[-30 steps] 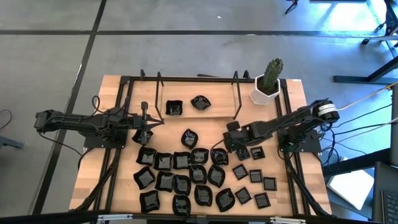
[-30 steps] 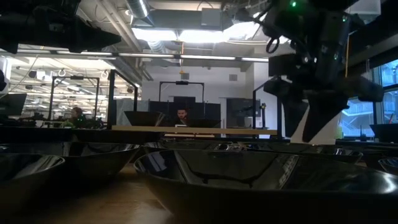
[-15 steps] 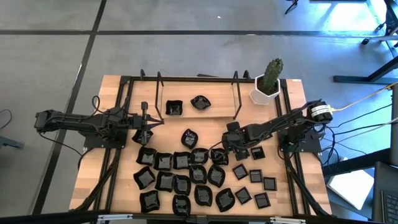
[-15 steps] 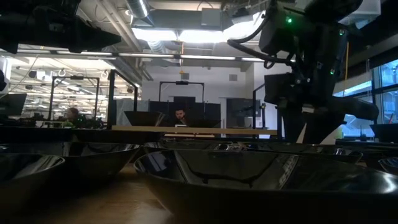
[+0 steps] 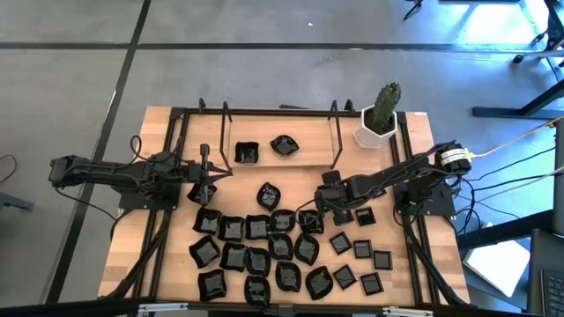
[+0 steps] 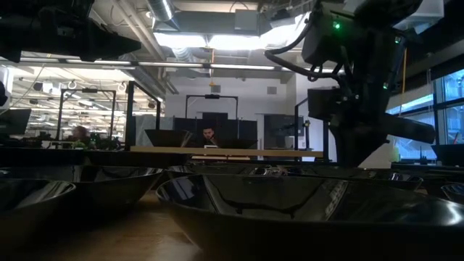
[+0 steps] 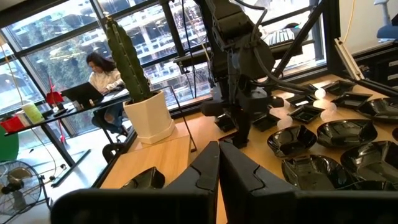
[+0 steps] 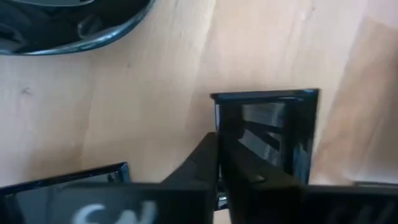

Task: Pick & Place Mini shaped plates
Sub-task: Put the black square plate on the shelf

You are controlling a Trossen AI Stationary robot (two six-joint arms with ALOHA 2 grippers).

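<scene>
Since a second ago the right arm has reached lower and further toward the table's middle, and its fingers, then spread wide, have come together; between the half-second frame and now almost nothing has shifted, and the left arm has not moved at all.

At the left the left gripper (image 5: 202,187) waits over the wooden table (image 5: 141,229) beside the dark frame rails (image 5: 181,141), its fingers pressed together with nothing between them. The mini shaped plates (image 5: 269,251) lie clustered across the table's middle and near edge, wavy and leaf-like ones to the left, small flat squares (image 5: 362,250) to the right; two more sit apart by the far rail, a squarish one (image 5: 247,153) and a rounded one (image 5: 283,145). The right gripper (image 5: 321,205) is down among them, its fingers closed at the edge of a small square plate (image 8: 273,134); whether they pinch its rim cannot be told. The white pot with a cactus (image 5: 379,119) stands at the far right corner. Around the table is grey floor; beyond it, an office with desks, windows and a seated person (image 7: 102,78).
</scene>
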